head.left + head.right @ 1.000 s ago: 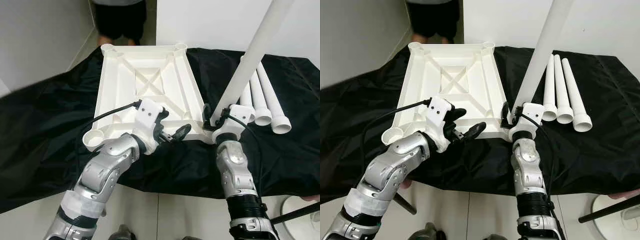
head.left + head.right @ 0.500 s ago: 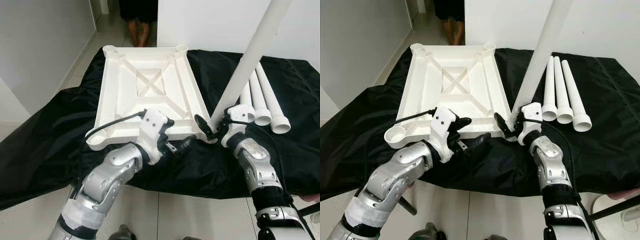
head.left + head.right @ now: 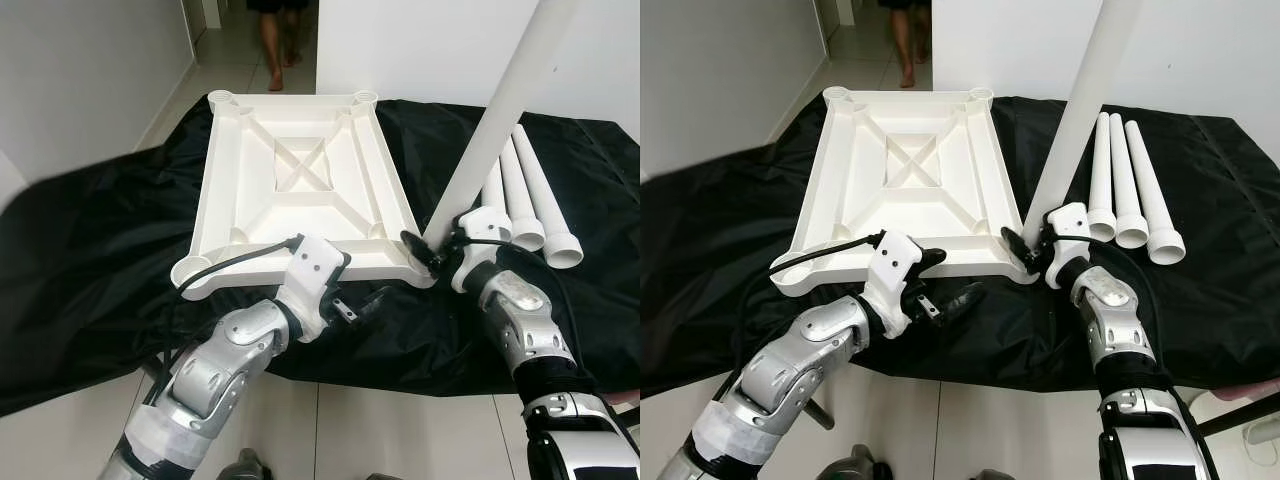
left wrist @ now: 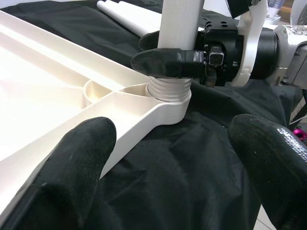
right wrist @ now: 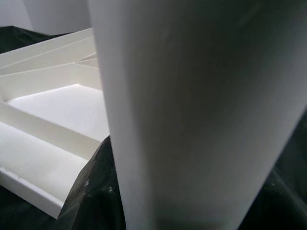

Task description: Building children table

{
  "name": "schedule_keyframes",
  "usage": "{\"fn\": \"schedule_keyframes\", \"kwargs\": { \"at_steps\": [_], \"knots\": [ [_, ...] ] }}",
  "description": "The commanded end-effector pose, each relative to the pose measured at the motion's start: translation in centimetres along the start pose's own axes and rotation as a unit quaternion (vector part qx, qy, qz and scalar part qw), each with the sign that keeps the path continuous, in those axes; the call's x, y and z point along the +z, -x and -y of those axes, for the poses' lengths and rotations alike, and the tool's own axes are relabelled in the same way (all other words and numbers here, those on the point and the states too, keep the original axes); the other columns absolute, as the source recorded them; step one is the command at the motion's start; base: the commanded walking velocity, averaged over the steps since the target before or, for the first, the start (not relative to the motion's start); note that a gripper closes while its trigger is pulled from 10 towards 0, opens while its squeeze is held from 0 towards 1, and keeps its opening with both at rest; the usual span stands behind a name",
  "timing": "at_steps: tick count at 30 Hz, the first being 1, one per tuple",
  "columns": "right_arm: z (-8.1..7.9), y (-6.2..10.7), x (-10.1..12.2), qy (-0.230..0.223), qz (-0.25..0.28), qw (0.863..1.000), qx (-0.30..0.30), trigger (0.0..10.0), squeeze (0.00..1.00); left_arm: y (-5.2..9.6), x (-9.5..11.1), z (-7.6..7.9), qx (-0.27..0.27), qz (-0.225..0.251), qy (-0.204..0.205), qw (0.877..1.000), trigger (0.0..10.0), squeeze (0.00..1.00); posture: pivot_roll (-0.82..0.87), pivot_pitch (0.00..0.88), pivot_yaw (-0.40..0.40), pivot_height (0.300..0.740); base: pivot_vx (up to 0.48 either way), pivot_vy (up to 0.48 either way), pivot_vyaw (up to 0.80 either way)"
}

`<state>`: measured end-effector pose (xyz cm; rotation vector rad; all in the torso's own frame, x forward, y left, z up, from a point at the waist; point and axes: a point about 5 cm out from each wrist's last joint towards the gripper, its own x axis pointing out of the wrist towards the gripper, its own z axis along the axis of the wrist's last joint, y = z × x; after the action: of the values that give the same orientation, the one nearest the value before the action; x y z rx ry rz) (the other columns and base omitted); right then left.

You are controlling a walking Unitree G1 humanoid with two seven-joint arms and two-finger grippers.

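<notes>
You're clamping right gripper (image 3: 432, 252) round leg (image 3: 497, 120), standing it in tabletop (image 3: 300, 185) corner socket (image 4: 165, 98), probably threading. Left gripper (image 3: 355, 303) hovering beside near edge, fingers apart, holding nothing. Three legs (image 3: 528, 205) waiting on cloth (image 3: 90, 250).

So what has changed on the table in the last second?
The left gripper drew back from the tabletop's near edge toward the robot and hangs open over the black cloth. The right gripper stays clamped on the upright leg in the corner socket. The three loose legs lie unmoved.
</notes>
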<state>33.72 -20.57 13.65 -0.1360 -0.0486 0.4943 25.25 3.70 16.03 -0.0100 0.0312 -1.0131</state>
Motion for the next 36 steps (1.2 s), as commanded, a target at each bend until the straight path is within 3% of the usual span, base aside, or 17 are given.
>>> {"fn": "schedule_keyframes", "kwargs": {
  "at_steps": [1, 2, 3, 15, 28, 34, 36],
  "knots": [
    [0.4, 0.7, -1.4, -0.016, -0.029, 0.999, -0.017, 0.0, 0.00, 0.1, -0.1, 0.7, -0.053, 0.003, -0.002, 0.999, 10.0, 0.00, 0.02, 0.000, 0.018, 0.740, 0.000, 0.000, 0.00],
    [0.5, 0.9, -1.6, -0.022, -0.031, 0.999, -0.025, 0.4, 0.00, 0.2, -0.1, 0.7, -0.052, 0.005, -0.001, 0.999, 10.0, 0.00, 0.02, 0.000, 0.018, 0.740, 0.000, 0.000, 0.00],
    [0.6, 1.1, -1.9, -0.032, -0.029, 0.998, -0.040, 10.0, 0.00, 0.2, -0.1, 0.7, -0.050, 0.007, 0.000, 0.999, 10.0, 0.00, 0.02, 0.000, 0.021, 0.740, 0.000, 0.000, 0.00],
    [-1.0, 0.8, -3.0, -0.060, -0.026, 0.993, -0.098, 10.0, 0.00, 0.2, 0.2, 0.6, -0.048, 0.012, 0.001, 0.999, 10.0, 0.00, 0.01, 0.000, 0.027, 0.740, 0.000, 0.000, 0.00],
    [-2.0, 0.4, -2.6, -0.059, -0.011, 0.986, -0.154, 10.0, 0.00, 0.2, 0.4, 0.4, -0.044, 0.017, 0.004, 0.999, 10.0, 0.00, 0.01, 0.000, 0.026, 0.740, 0.000, 0.000, 0.00],
    [-2.7, 0.0, -2.3, -0.088, -0.010, 0.967, -0.237, 10.0, 0.00, 0.2, 0.5, 0.3, -0.040, 0.020, 0.005, 0.999, 10.0, 0.00, 0.01, 0.000, 0.016, 0.740, 0.000, 0.000, 0.00],
    [-3.6, -0.2, -2.2, -0.116, 0.000, 0.955, -0.274, 10.0, 0.00, 0.2, 0.7, 0.3, -0.038, 0.023, 0.005, 0.999, 10.0, 0.00, 0.01, 0.000, 0.017, 0.740, 0.000, 0.000, 0.00]
  ]
}}
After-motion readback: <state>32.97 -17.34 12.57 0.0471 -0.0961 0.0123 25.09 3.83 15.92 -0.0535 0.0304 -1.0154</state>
